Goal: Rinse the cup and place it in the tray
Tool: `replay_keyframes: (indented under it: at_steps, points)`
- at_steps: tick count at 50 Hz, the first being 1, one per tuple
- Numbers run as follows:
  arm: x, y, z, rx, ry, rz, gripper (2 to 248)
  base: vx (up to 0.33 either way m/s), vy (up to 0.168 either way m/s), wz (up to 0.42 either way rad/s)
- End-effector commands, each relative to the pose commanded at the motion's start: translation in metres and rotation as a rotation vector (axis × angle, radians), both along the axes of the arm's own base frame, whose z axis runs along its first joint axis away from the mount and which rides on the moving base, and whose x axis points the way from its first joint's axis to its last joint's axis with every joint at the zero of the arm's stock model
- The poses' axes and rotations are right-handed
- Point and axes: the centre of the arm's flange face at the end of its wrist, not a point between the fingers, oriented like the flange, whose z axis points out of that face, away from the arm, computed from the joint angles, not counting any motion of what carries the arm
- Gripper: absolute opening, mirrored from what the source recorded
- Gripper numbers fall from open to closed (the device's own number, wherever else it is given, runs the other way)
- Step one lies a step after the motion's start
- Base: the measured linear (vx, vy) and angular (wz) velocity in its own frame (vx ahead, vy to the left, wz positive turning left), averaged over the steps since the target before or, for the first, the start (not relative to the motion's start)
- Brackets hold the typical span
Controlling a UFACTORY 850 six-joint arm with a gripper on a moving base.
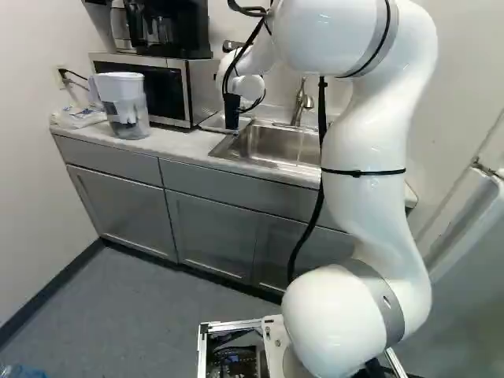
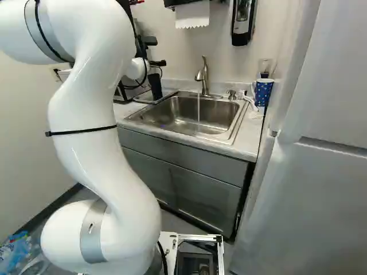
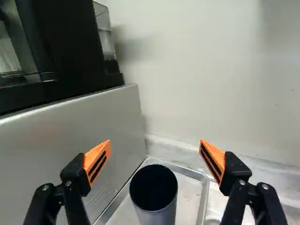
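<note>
Bright, diffuse room light whitens my arm (image 1: 366, 205) in both base views; glare marks the steel sink (image 2: 238, 123). In my wrist view, soft shadows cross the pale wall (image 3: 201, 70); the dark cup's (image 3: 157, 213) interior is near-black.

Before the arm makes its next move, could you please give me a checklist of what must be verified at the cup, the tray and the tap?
1. Gripper open: ok, its fingers stand wide apart.
2. Cup free of both fingers: ok, there is a gap on each side.
3. Cup upright in the tray: ok, its mouth faces up.
4. Tap turned off: not ok, a thin stream of water runs into the sink.
5. Cup rinsed clean inside: cannot tell, its inside is too dark.
6. Finger nearest the microwave has enough room: cannot tell.
</note>
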Motion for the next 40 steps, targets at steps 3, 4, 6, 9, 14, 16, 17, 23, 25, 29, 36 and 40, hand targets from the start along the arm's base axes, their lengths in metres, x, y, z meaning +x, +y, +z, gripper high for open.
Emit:
replay_keyframes:
  at_steps: [3,4,6,9,14,16,17,23,25,29,36,40]
  points:
    - [0.0,-0.002,0.003,-0.003,0.0,0.0,247,0.0,0.0,0.0]
    - [0.0,-0.003,0.004,-0.004,0.0,-0.001,247,0.0,0.0,0.0]
    - [0.0,-0.005,0.004,-0.006,0.004,-0.001,247,0.0,0.0,0.0]
    - [0.0,-0.008,0.003,-0.01,0.009,-0.003,247,0.0,0.0,0.0]
    - [-0.001,-0.013,0.002,-0.015,0.019,-0.007,247,0.0,0.0,0.0]
    - [-0.001,-0.016,0.002,-0.015,0.023,-0.01,247,0.0,0.0,0.0]
    - [-0.001,-0.017,0.002,-0.015,0.025,-0.012,247,0.0,0.0,0.0]
    - [-0.001,-0.024,0.002,-0.015,0.026,-0.022,247,0.0,0.0,0.0]
    - [-0.001,-0.026,0.002,-0.015,0.026,-0.025,247,0.0,0.0,0.0]
    - [0.0,-0.031,0.002,-0.015,0.026,-0.033,247,0.0,0.0,0.0]
    - [0.0,-0.04,0.002,-0.015,0.027,-0.046,247,0.0,0.0,0.0]
    - [0.001,-0.045,0.004,-0.015,0.024,-0.054,247,0.0,0.0,0.0]
